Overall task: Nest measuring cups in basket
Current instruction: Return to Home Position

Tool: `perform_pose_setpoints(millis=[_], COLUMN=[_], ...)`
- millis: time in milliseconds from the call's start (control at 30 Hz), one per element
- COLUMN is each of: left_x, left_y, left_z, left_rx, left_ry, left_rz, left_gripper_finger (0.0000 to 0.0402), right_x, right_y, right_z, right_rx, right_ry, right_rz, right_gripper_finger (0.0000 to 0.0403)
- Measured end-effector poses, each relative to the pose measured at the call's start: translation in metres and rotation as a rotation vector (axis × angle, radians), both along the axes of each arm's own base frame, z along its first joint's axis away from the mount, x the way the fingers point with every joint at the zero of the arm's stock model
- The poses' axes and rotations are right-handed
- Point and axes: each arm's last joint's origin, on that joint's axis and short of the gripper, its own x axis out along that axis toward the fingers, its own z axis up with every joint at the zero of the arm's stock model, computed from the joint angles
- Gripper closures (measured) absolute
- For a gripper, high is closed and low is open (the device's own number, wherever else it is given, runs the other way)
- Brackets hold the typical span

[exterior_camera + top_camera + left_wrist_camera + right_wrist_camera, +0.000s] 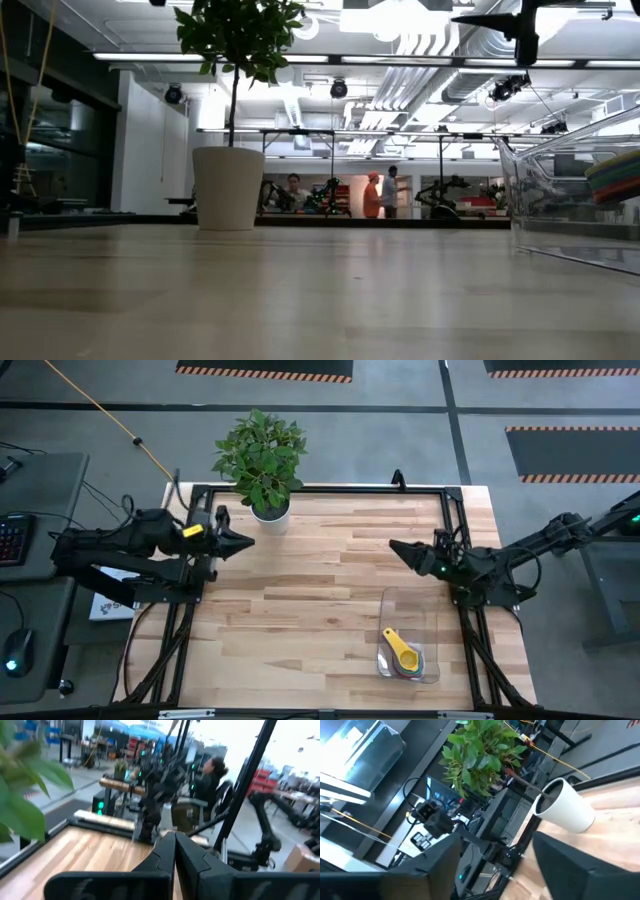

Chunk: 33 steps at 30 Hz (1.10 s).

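The clear basket stands on the table at the near right. The measuring cups lie nested in its near end, a yellow one on top with coloured rims showing under it. In the low view the basket's wall and the edge of the cup stack show at the right. My right gripper hangs above the table beyond the basket's far end; its fingers stand open with nothing between them. My left gripper is raised at the table's left edge, shut and empty.
A leafy plant in a white pot stands at the far edge, left of the middle, close to my left gripper. A black frame runs round the table. Bare wood lies between the arms. People show in the room beyond.
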Motion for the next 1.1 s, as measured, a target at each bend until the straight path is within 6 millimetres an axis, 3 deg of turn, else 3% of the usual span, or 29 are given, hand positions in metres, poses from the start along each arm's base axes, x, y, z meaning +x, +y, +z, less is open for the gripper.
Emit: perform_pose_setpoints(millis=[167,300,567,733,933,1100], left_x=[-0.012,-0.018,-0.019,-0.019,-0.019,-0.019], left_y=[0.001,0.002,0.003,0.003,0.003,0.003], left_z=[0.010,0.014,0.014,0.014,0.014,0.014], left_rx=[-0.004,-0.008,0.015,0.019,0.022,0.022], left_ry=[-0.096,-0.133,-0.137,-0.136,-0.135,-0.133], left_rz=[0.003,0.038,0.062,0.068,0.084,0.084], left_gripper_finger=[0.0401,0.0401,0.0401,0.0401,0.0401,0.0401], right_x=[0.007,0.020,0.040,0.041,0.043,0.043], right_y=[-0.008,-0.011,-0.012,-0.011,-0.006,-0.005], right_z=[0.000,0.017,0.057,0.056,0.028,0.022], right_rx=[-0.040,-0.111,-0.170,-0.141,-0.052,-0.017], right_ry=[0.024,0.180,0.878,1.199,1.352,1.322], right_rz=[0.048,0.131,0.445,0.531,0.680,0.662], right_gripper_finger=[0.0270,0.0384,0.0400,0.0402,0.0402,0.0403])
